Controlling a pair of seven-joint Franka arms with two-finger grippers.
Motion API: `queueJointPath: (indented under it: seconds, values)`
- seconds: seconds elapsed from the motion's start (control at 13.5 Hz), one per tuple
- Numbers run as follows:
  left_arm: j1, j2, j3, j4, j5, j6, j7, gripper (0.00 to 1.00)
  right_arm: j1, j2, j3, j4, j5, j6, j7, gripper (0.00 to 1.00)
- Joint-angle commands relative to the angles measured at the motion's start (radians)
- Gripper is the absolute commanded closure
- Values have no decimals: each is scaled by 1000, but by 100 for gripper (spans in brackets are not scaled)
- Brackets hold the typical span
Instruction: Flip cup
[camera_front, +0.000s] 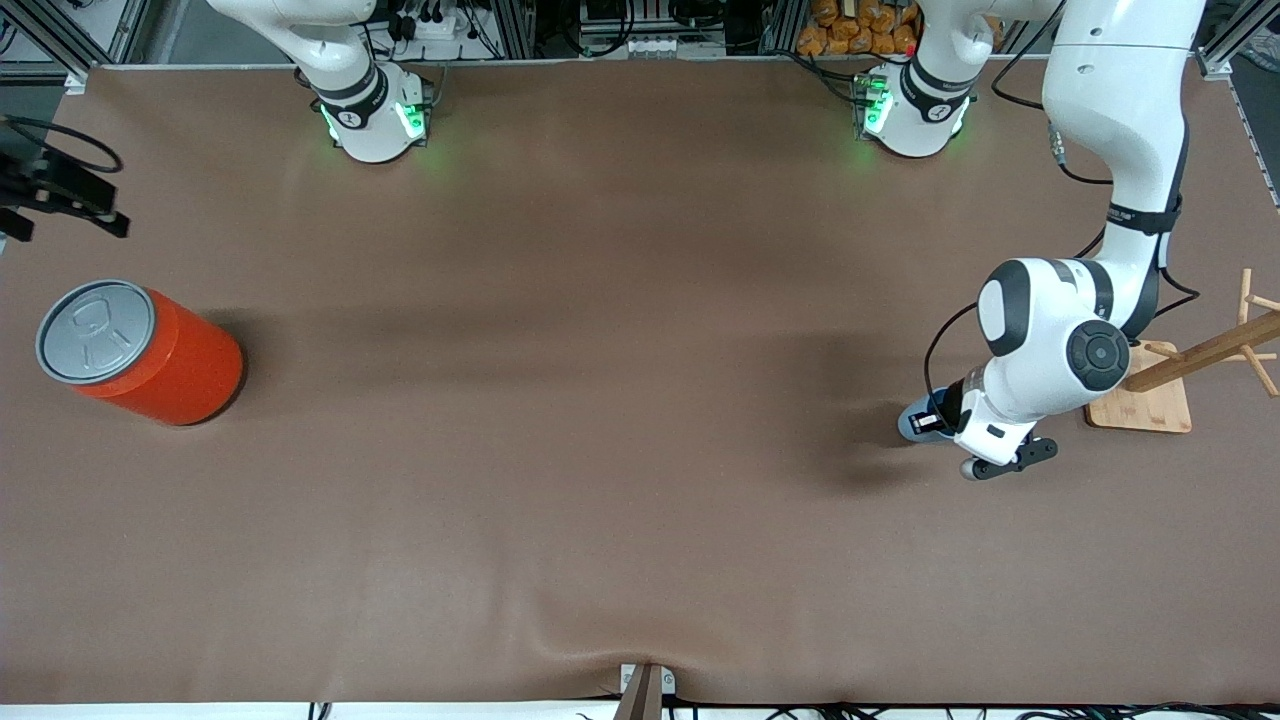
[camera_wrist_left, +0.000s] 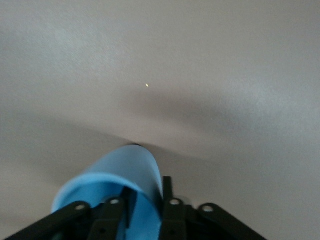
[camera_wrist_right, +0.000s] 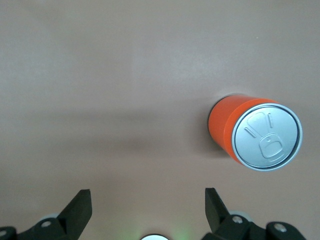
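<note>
The small light-blue cup (camera_front: 912, 422) is low at the table, toward the left arm's end, beside a wooden stand. My left gripper (camera_front: 932, 420) is partly open around the cup's wall. In the left wrist view the cup (camera_wrist_left: 125, 170) is tilted with its closed end pointing away toward the table. My left gripper (camera_wrist_left: 148, 187) has one finger inside the rim and one outside. My right gripper (camera_front: 60, 190) waits high over the right arm's end of the table. In the right wrist view my right gripper (camera_wrist_right: 146, 192) is open and empty.
A large orange can (camera_front: 150, 350) with a grey lid stands at the right arm's end of the table; it also shows in the right wrist view (camera_wrist_right: 240, 130). A wooden peg stand (camera_front: 1150, 405) sits at the left arm's end, beside the left gripper.
</note>
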Motion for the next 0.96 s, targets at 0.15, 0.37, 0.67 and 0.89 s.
queueJointPath:
  seconds: [0.15,0.37,0.67,0.89]
  values:
    - [9,-83,14,109,93,-186,-17,0,-4,-27,-3,-41,-24,7,8,0]
    - [15,-146,15,259,210,-419,-10,0,-6,-27,-20,-49,-10,7,13,0]
    - [61,-285,12,347,216,-602,33,0,-3,-37,-45,-46,7,19,19,0]
    - [62,-378,9,346,210,-679,93,0,-21,-37,-49,-49,22,23,20,0]
